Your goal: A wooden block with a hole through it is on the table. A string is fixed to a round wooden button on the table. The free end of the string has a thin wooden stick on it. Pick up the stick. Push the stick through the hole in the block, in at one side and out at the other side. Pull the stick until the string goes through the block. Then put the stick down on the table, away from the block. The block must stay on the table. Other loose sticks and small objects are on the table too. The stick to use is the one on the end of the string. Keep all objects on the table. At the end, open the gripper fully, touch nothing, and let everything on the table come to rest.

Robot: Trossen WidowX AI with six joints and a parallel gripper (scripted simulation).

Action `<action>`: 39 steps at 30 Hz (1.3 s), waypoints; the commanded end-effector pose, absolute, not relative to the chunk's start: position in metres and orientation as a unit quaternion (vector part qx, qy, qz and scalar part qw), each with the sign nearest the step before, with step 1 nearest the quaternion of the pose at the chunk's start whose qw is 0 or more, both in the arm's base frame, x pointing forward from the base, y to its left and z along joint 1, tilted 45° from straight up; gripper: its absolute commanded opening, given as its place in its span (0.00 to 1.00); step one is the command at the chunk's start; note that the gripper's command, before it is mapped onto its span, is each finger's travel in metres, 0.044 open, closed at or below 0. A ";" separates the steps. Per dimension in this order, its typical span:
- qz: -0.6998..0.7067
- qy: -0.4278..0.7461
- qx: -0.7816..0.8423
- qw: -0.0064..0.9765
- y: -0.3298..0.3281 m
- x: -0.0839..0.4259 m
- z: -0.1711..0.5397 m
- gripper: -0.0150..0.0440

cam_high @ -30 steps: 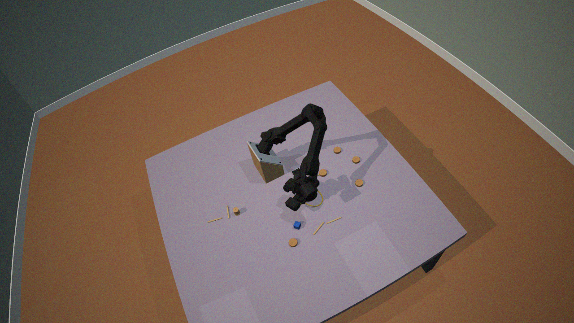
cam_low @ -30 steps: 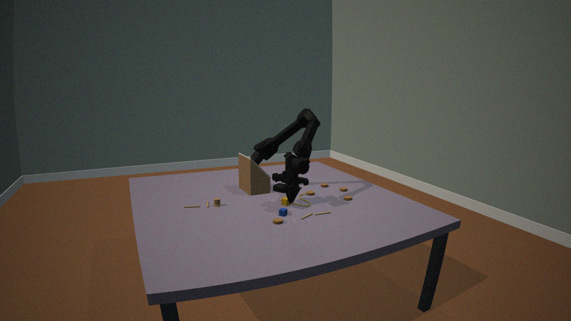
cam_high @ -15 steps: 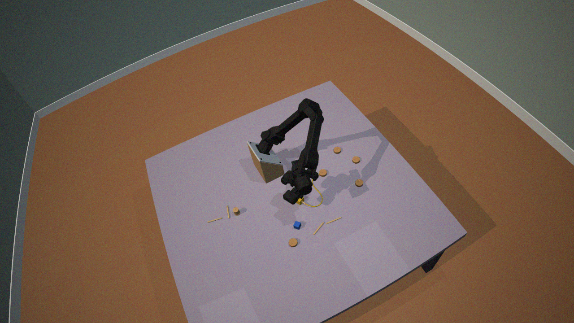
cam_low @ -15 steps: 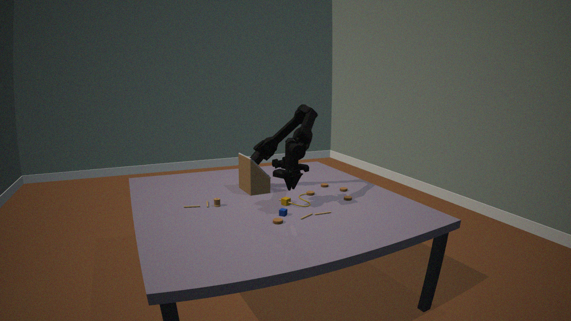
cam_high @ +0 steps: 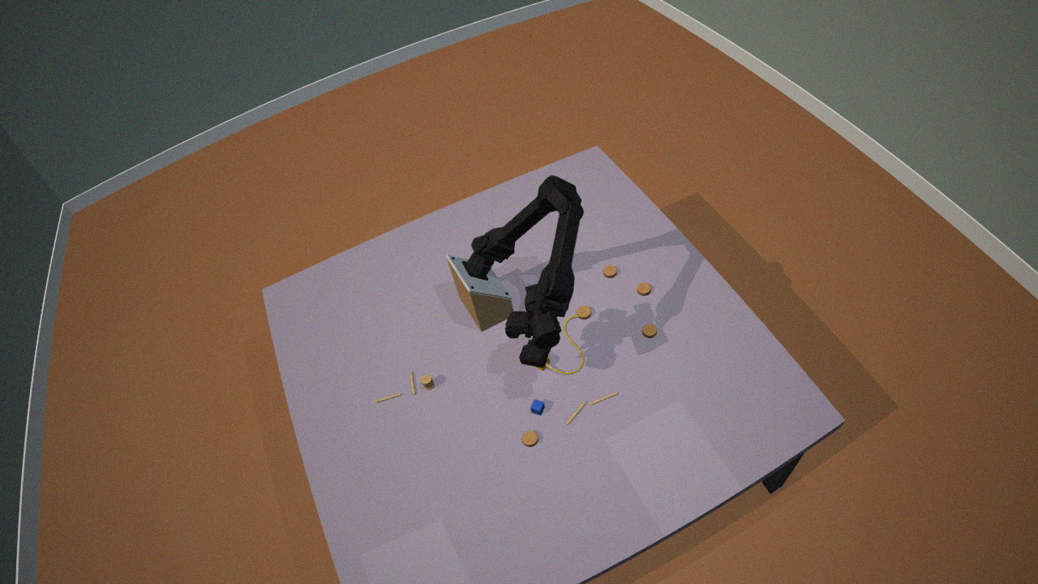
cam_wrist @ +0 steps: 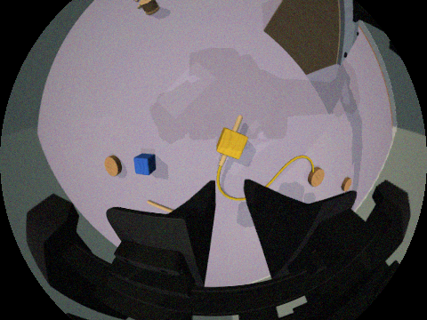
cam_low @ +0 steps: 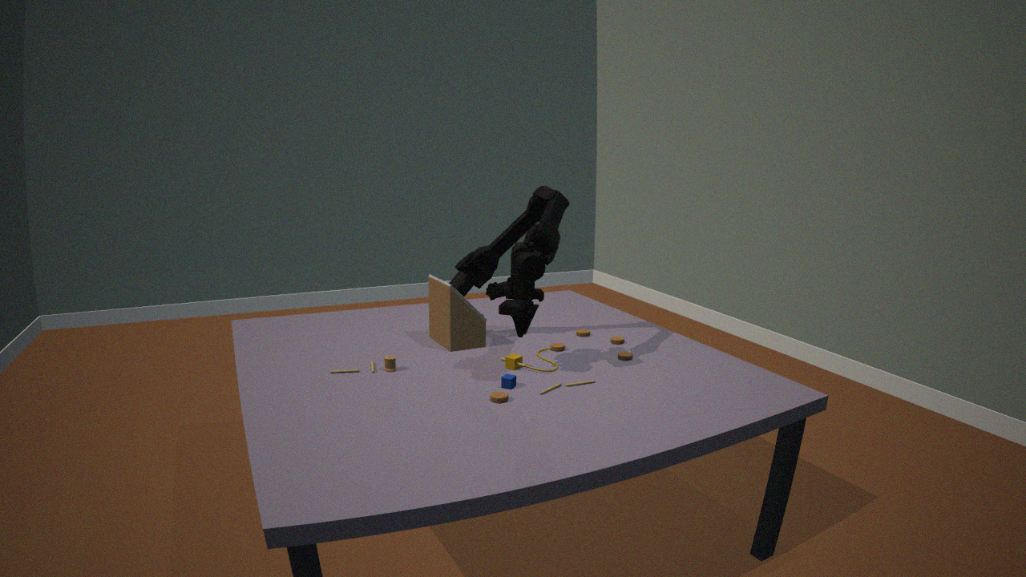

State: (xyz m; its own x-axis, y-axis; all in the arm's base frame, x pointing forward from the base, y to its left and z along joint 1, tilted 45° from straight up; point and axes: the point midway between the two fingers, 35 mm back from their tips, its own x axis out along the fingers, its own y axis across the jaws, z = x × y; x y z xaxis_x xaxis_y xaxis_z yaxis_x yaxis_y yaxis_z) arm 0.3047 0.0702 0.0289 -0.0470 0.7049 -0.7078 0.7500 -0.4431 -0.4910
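Observation:
The yellow wooden block (cam_low: 513, 361) (cam_wrist: 232, 143) stands on the table, mostly hidden by the arm in the top view. The stick (cam_wrist: 239, 122) lies through its hole: one end sticks out on the far side in the wrist view, the string end on the side nearer my fingers. The yellow string (cam_high: 568, 373) (cam_wrist: 302, 156) curves from that end to the round button (cam_high: 583, 312) (cam_low: 557, 347) (cam_wrist: 316, 177). My gripper (cam_low: 521, 334) (cam_wrist: 229, 185) is partly open and empty, raised above the table near the block. Its fingertips are hidden in the top view.
A blue cube (cam_high: 537, 406) (cam_low: 508, 381) (cam_wrist: 145, 164) and a loose button (cam_high: 529, 438) (cam_low: 498, 397) lie in front of the block. Two loose sticks (cam_high: 576, 412) (cam_high: 603, 398) lie front right. A small cylinder (cam_high: 426, 381) stands left by two more sticks. The wedge-shaped arm base (cam_high: 486, 308) stands behind.

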 end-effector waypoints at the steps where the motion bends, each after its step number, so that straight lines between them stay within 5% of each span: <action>1: -0.344 0.638 0.658 0.202 0.066 0.294 0.024 0.46; 7: -0.150 0.710 0.574 0.380 0.062 0.285 0.021 0.46; 14: -0.022 0.726 0.497 0.475 0.060 0.278 0.019 0.46; 39: 0.406 0.604 0.127 0.674 0.053 0.259 0.012 0.46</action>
State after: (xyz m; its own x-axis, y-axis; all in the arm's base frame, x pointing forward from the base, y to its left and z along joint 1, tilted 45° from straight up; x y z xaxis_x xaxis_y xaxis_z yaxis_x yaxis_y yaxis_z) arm 0.2758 0.0582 0.0189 -0.0512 0.7134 -0.6989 0.3500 0.6683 0.6565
